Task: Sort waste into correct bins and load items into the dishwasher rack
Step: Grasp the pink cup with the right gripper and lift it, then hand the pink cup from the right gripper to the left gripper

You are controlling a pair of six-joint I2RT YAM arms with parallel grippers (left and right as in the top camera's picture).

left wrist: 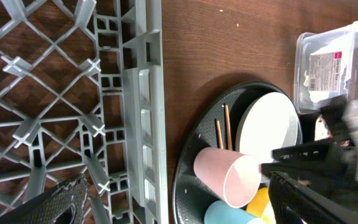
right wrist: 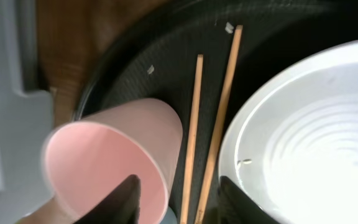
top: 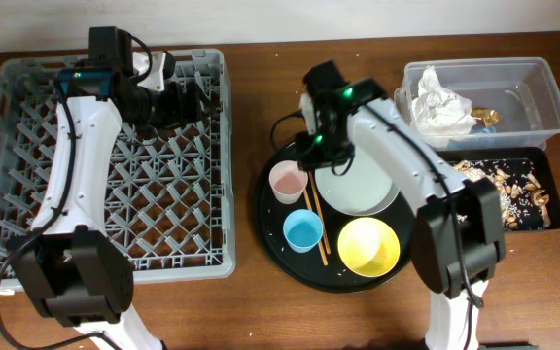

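My right gripper (top: 311,148) (right wrist: 182,202) is open low over the round black tray. The wooden chopsticks (right wrist: 209,124) (top: 315,216) lie between its fingers, with the pink cup (right wrist: 107,158) (top: 288,181) to one side and the pale plate (right wrist: 309,137) (top: 358,185) to the other. The blue cup (top: 302,230) and yellow bowl (top: 368,245) stand at the tray's front. My left gripper (top: 192,97) (left wrist: 179,205) is open and empty above the far right part of the grey dishwasher rack (top: 27,194) (left wrist: 142,112). The white napkin (top: 440,102) lies in the clear tub (top: 542,87). Food scraps (top: 513,190) lie in the shallow black tray (top: 552,219).
The large round black tray (top: 270,228) holds the dishes between the rack and the bins. A small brown shiny piece (top: 489,115) lies next to the napkin in the tub. Bare wooden table shows behind the tray and along the front edge.
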